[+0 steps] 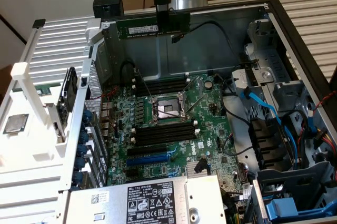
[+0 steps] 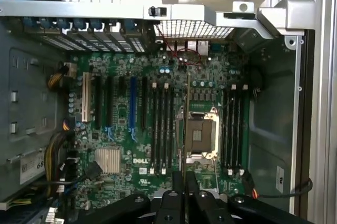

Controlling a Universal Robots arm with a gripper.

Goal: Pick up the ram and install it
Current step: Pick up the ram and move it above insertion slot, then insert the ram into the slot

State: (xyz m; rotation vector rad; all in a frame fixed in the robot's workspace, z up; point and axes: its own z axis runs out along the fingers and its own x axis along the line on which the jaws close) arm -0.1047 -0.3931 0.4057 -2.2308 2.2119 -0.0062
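Note:
The ram is a long dark green stick with a pale label, held level in the air above the open computer case, near its back wall. My gripper is shut on it near its middle. In the wrist view the ram shows edge-on as a thin line running out from the black fingers, over the motherboard beside the CPU socket. Two banks of black memory slots lie on either side of the socket; in the wrist view, these slots flank the stick.
A blue expansion slot lies below the lower slot bank. The power supply box sits at the case's front. Blue cables and drive bays fill the exterior view's right. The case wall rises on the left, with a loose chip beyond it.

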